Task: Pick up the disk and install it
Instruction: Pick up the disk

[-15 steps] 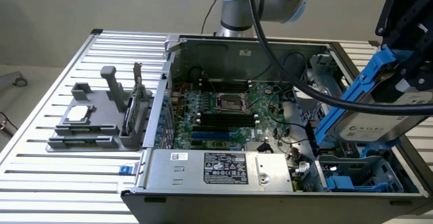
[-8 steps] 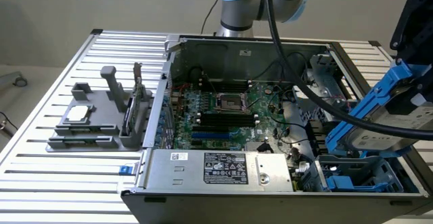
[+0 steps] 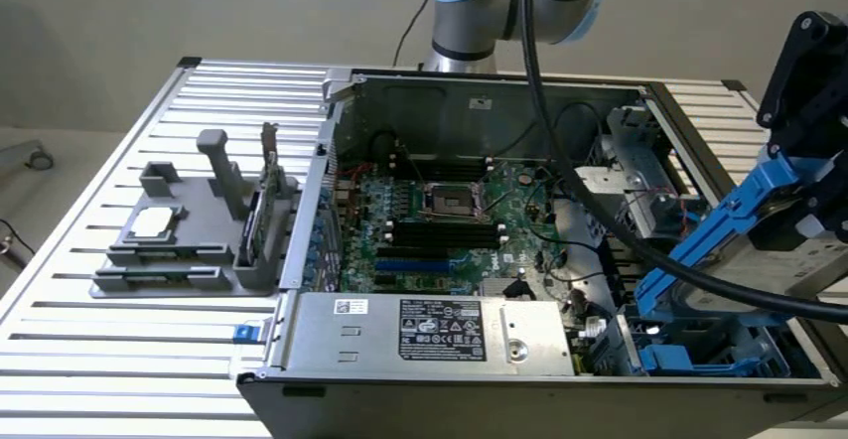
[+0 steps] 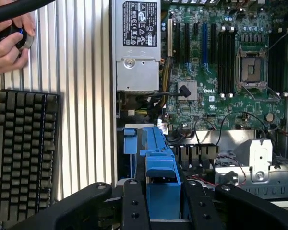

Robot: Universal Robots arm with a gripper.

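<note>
Fingers (image 4: 134, 206) partly closed, clamped on either side of the disk (image 3: 742, 225), with its blue carrier frame (image 4: 162, 177) between them. Disk is held tilted over the blue drive bay (image 3: 689, 350) at the exterior view's right end of the open computer case (image 3: 491, 91); whether they touch cannot be told. Case sits on the slatted bench (image 3: 159, 360). Black keyboard (image 4: 24, 153) and a person's hand (image 4: 7, 45) are on the bench beside the case.

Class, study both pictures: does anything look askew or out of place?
The disk hangs tilted in the robot's hand above the open computer case, at the exterior view's right, not seated in any bay.
</note>
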